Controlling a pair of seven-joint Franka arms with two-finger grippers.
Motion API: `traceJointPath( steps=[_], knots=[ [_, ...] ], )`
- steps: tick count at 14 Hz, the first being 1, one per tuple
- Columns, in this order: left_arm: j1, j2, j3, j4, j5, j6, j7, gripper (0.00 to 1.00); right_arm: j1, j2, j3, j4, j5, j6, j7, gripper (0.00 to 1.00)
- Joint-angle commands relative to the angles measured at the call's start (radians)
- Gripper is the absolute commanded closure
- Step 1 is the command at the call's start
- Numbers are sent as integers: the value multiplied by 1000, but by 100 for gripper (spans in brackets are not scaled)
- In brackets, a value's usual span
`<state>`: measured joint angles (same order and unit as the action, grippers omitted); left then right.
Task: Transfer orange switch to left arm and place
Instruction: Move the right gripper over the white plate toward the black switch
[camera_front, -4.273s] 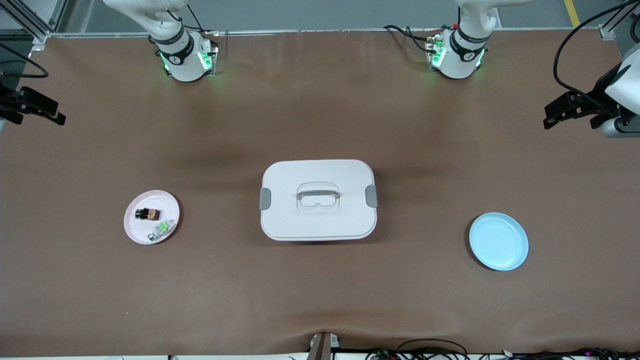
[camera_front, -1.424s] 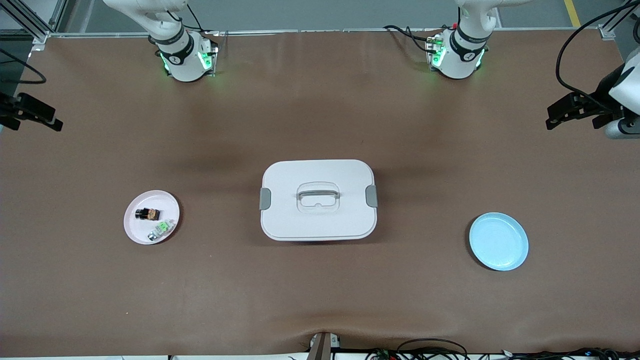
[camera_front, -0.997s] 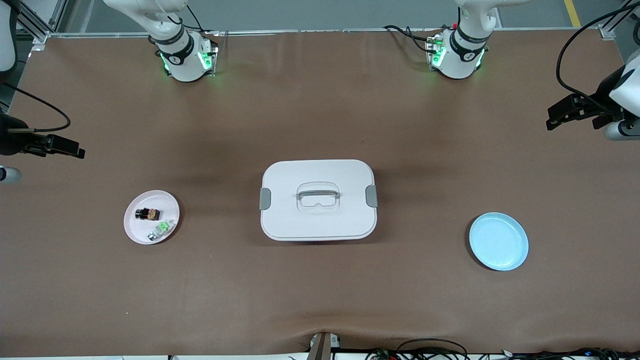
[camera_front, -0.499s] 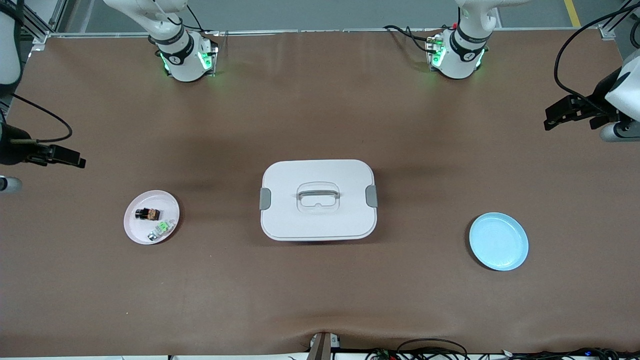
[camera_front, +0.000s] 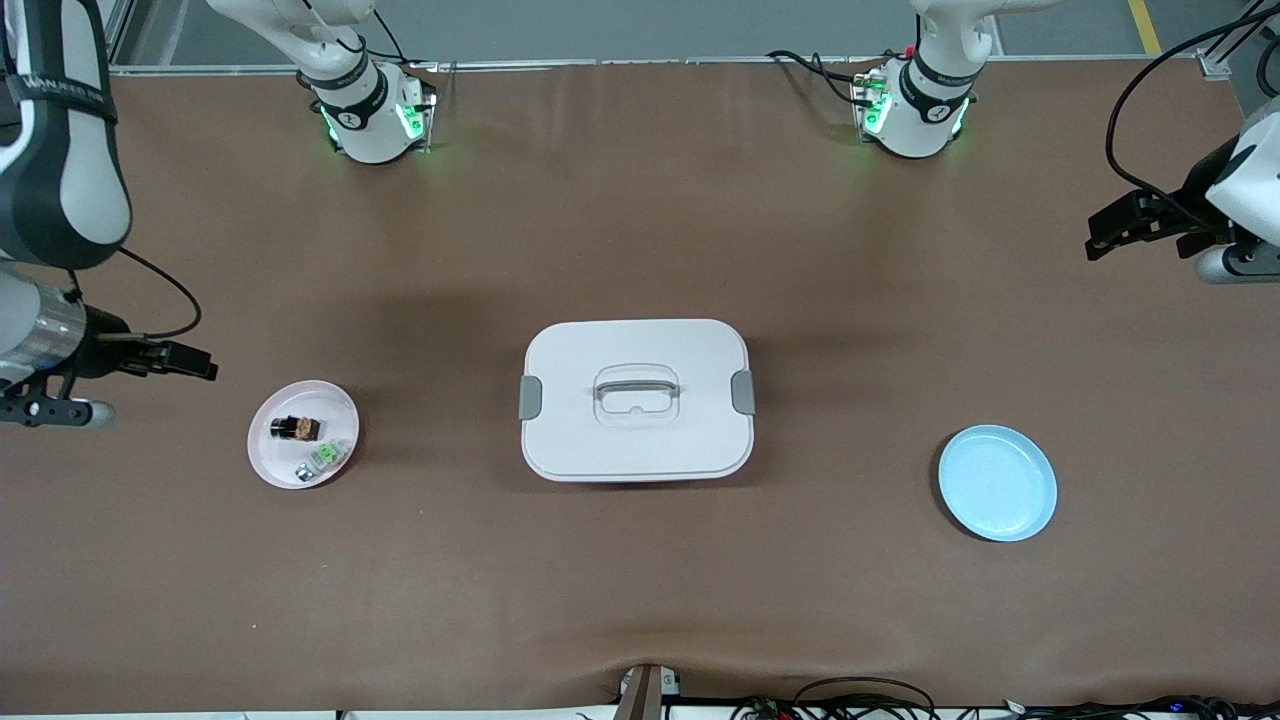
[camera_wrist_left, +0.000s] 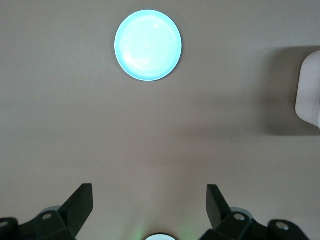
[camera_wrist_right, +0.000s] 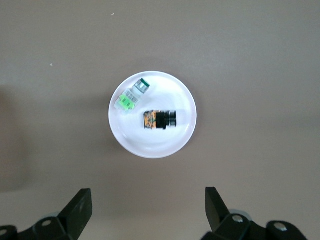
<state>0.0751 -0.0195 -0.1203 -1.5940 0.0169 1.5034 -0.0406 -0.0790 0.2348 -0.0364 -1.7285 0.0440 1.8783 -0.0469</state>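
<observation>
Right wrist view looks straight down on the small round pale-pink plate, and on it lies the orange switch, a tiny blocky black component with an orange middle part, flat on its side. Just beside it, apart by a sliver, sits a small green-and-clear component with a silver end. In the front view the same plate rests toward the right arm's end of the brown table, well apart from the large white rounded-rectangular plastic box with grey lid handle and side clips at the table's middle. A round light-blue plate lies bare toward the left arm's end.

The right gripper hangs over the table near the pink plate, jaws spread wide and holding nothing. The left gripper hangs over the table near the edge at the left arm's end, jaws likewise wide and empty; that arm waits.

The switch looks light, rigid and hard-shelled, probably smooth plastic, so it could skid on the glossy plate or squirt from a careless pinch. I judge the best hold is across its two long flat flanks at the black body, fingers straddling its short width, descending clear of the green neighbour and the plate's raised rim.
</observation>
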Motion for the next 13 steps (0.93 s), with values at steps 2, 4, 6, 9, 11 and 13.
traceJointPath(
  steps=[2, 4, 6, 9, 11, 13],
  knots=[
    [6, -27, -7, -17, -12, -9, 5, 0, -1, 78, 1, -13, 5, 80, -11, 0],
    [6, -34, -7, -17, -12, -9, 5, 0, -7, 100, 0, -34, 5, 134, -11, 0],
    [6, -33, -7, -18, -12, -9, 7, 0, -19, 100, 0, -72, 4, 186, -13, 0],
    [5, -27, -7, -18, -12, 1, 7, 0, -25, 104, 1, -120, 5, 244, -13, 0],
    [2, -22, -7, -18, -12, 11, 7, 0, -36, 113, 0, -176, 5, 339, -13, 0],
    [0, -22, -9, -26, -12, 23, 7, 0, -34, 156, 1, -189, 5, 401, -13, 0]
  ],
)
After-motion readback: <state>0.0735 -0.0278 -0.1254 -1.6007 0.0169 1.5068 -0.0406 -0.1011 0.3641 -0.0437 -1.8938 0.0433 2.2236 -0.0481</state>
